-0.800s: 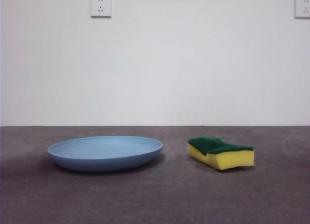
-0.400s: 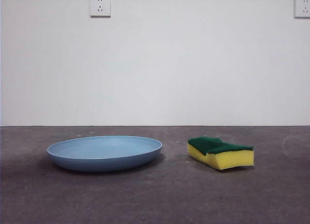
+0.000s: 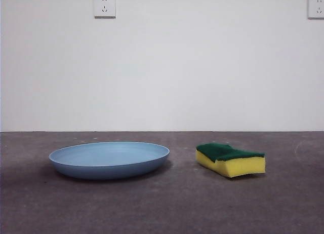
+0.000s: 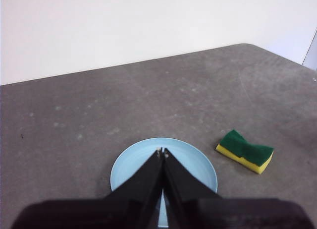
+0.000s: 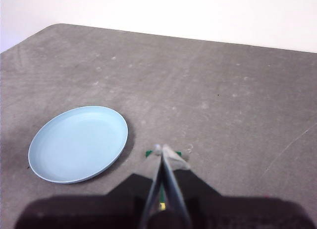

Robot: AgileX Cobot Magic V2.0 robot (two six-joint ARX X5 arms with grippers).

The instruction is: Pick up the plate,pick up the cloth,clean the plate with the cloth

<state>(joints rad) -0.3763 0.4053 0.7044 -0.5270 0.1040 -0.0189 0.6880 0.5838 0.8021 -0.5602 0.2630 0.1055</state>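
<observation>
The light-blue plate (image 3: 109, 159) lies flat on the grey table, left of centre in the front view. To its right rests the cloth (image 3: 231, 159), a yellow sponge with a green top. My left gripper (image 4: 162, 151) is held high and well short of the plate (image 4: 195, 164), jaws shut and empty, with the cloth (image 4: 245, 151) off to one side. My right gripper (image 5: 162, 149) is shut and empty high up and well short of the cloth (image 5: 148, 153), which is almost hidden behind the jaws; the plate (image 5: 78, 143) lies beside it. Neither gripper shows in the front view.
A white wall stands behind the table, with a socket (image 3: 105, 6) high on the left and another socket (image 3: 316, 7) at the right edge. The table's rounded far corners show in both wrist views.
</observation>
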